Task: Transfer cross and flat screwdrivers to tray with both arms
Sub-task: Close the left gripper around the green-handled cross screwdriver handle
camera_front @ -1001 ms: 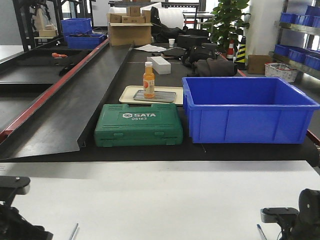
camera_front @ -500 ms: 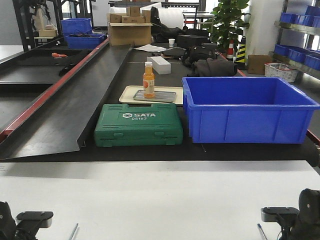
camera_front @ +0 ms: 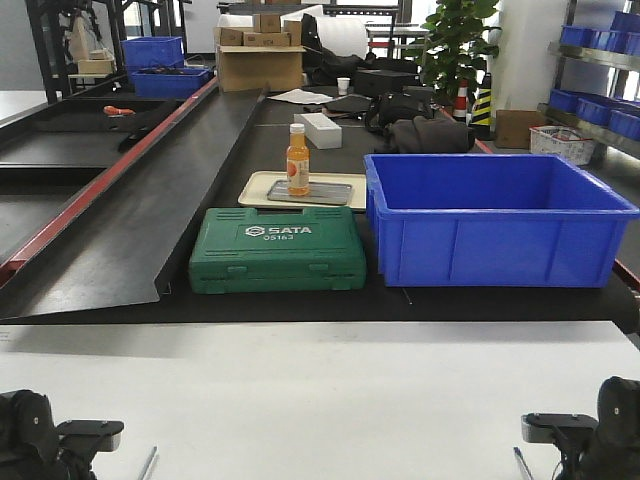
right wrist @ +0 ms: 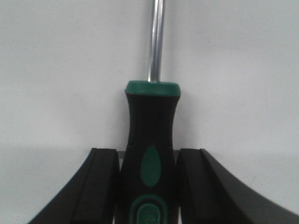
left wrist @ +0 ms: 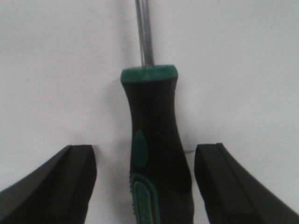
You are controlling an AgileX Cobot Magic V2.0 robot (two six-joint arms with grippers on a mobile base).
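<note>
Under the left wrist camera, I see the left claw [left wrist: 145, 161] spread wide. Both fingers [left wrist: 60, 184] stand clear of the left screwdriver [left wrist: 156, 154], which lies between them on the white counter [left wrist: 56, 70]. Handle black with green inserts and green collar; steel shaft runs out of the top edge. Tip not visible, so I cannot tell cross from flat.

Right wrist camera: right claw [right wrist: 148, 179] pinching the right screwdriver [right wrist: 149, 135] at the handle, one finger against each side. Same black-and-green handle, shaft leaving the top edge; tip type unknown.

Front camera: both claws sit low at the bottom corners of the white counter, each with a thin shaft showing just inboard of it. The tray [camera_front: 330, 192] is well beyond them on the black counter [camera_front: 300, 305], resting on a cream plastic tray [camera_front: 252, 188]. An orange bottle [camera_front: 297, 160] stands upright on the tray's left part. A green SATA case [camera_front: 277, 250] lies just in front; a blue crate [camera_front: 495, 215] sits just to the right.
</note>
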